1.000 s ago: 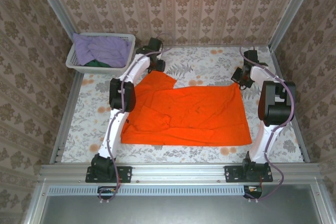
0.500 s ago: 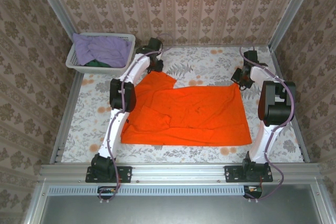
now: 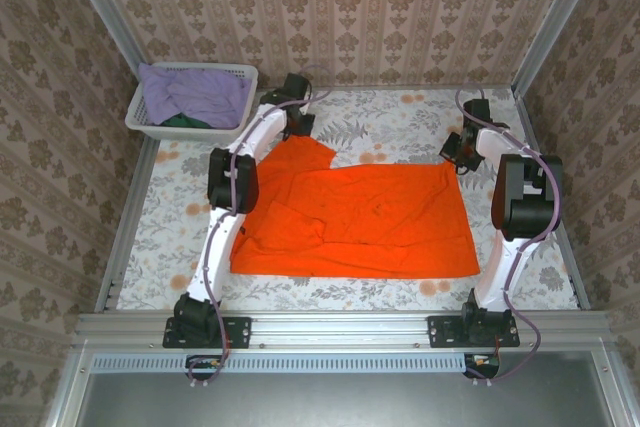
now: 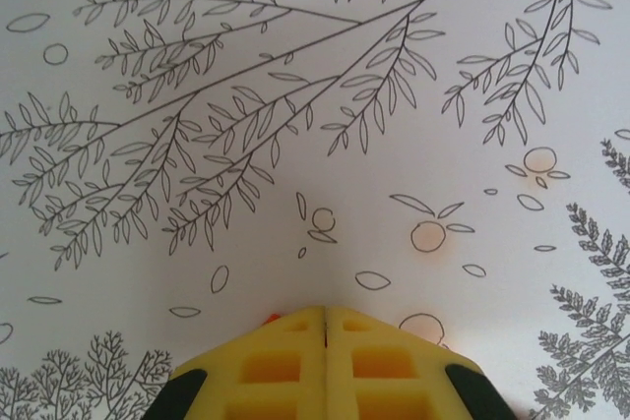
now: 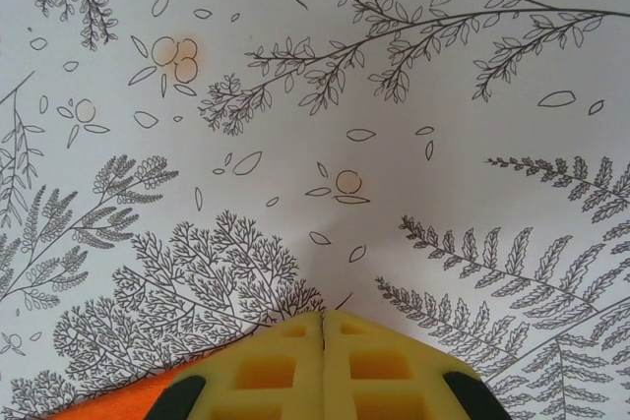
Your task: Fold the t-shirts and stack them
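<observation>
Three views. Top external: orange t-shirt (image 3: 370, 217) flat on counter (image 3: 400, 117), left claw (image 3: 297, 127) at its far left corner, right claw (image 3: 455, 152) at its far right corner; lavender t-shirt (image 3: 195, 92) in basket (image 3: 245, 77), far left. Left wrist: yellow pads (image 4: 285, 361) pressed together over counter. Right wrist: yellow pads (image 5: 285, 371) pressed together, orange t-shirt beside them.

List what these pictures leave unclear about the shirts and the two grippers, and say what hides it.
1. Left wrist view: the shut left gripper covers its own pinch; whether it holds the orange t-shirt cannot be told.
2. Right wrist view: the same for the shut right gripper.
3. Top view: the lavender shirt covers most of the dark green shirt in the basket; how many lie there is unclear.
</observation>
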